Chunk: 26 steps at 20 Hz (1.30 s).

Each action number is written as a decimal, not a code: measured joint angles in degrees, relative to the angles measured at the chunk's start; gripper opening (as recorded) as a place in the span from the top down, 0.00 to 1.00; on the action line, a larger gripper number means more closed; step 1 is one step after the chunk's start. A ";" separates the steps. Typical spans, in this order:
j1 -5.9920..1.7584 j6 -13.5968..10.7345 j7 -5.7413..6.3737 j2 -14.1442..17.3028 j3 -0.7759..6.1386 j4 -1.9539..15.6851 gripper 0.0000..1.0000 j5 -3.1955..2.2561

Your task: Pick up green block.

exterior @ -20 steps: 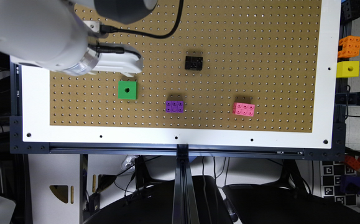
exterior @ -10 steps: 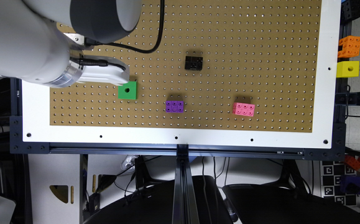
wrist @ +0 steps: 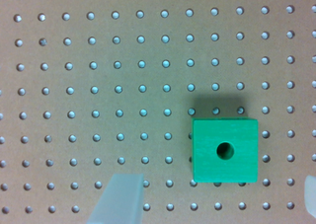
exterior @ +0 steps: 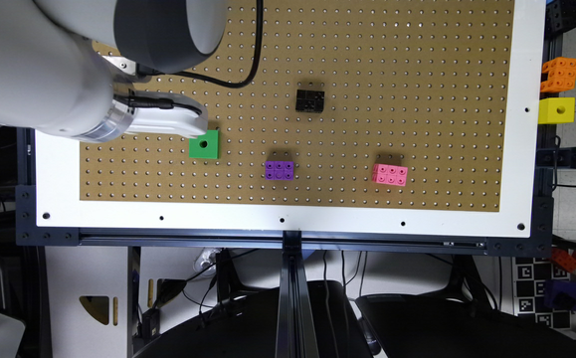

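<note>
- Exterior view: bright green plastic cube with a round dark hole (exterior: 204,144) sits on the brown pegboard (exterior: 367,59), beside the purple studded brick (exterior: 279,170). White gripper (exterior: 188,122) overlaps the cube's corner.
- Wrist view: the green cube (wrist: 225,150) lies between two pale, blurred fingertips (wrist: 118,197), which stand wide apart, nothing held.
- Judgement: centre over the cube, descend square to its faces, then close.
- Surroundings: white-framed board; yellow cube (exterior: 556,110) off its edge, far from the green cube.

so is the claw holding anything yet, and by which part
Nothing is held. The claw is open, and the green block sits free on the pegboard, clear of both fingers.
</note>
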 joint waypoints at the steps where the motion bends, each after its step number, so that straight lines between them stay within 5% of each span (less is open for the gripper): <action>1: 0.03 0.84 0.00 0.94 0.05 0.00 0.00 0.00; 11: 0.12 7.52 0.01 8.15 0.95 0.07 0.00 0.00; 16: 0.13 7.75 0.26 8.59 1.71 0.07 0.00 0.02; 22: 0.13 7.69 0.26 8.72 1.85 -0.28 0.00 0.02; 26: 0.13 9.80 0.26 11.64 1.85 -0.41 0.00 0.02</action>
